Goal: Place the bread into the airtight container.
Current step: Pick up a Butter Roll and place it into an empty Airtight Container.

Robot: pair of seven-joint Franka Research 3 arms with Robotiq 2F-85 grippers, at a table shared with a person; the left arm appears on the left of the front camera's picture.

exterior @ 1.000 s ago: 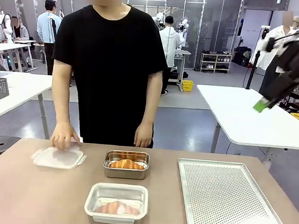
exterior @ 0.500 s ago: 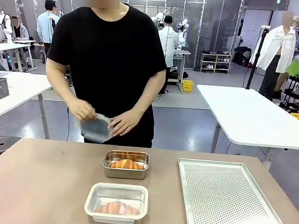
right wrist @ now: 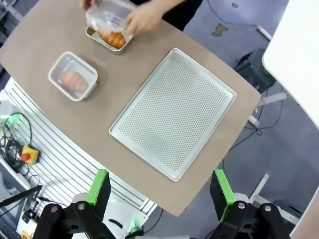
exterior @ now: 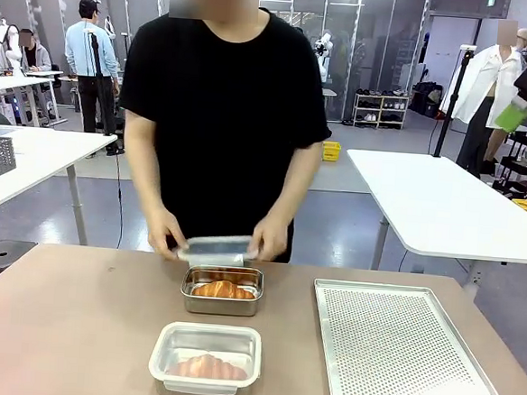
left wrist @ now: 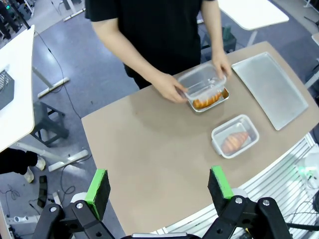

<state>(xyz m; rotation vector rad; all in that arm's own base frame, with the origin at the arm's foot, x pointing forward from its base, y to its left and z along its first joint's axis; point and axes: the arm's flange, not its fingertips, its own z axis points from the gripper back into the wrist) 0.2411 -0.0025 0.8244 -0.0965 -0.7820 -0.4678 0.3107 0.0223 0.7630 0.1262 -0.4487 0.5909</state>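
Two pieces of bread lie in two containers on the brown table. The far croissant (exterior: 224,290) rests in an open metal container (exterior: 188,299). The near croissant (exterior: 205,367) sits in a white-rimmed container (exterior: 164,344). The person holds a clear lid (exterior: 216,248) in both hands just above the far container; the left wrist view shows this lid (left wrist: 202,82) too. My left gripper (left wrist: 158,185) hangs open high above the table's near edge, holding nothing. My right gripper (right wrist: 160,191) is open and high above the table's right side; its green pad (exterior: 513,116) shows at the upper right.
A perforated metal tray (exterior: 397,351) lies on the right half of the table, also seen from above as the tray (right wrist: 174,112). The person stands at the far side. The left half of the table (exterior: 55,328) is bare. White tables stand behind.
The person lifted the clear lid off the table at the left and brought it over the far container. My right gripper rose toward the upper right edge of the front view.
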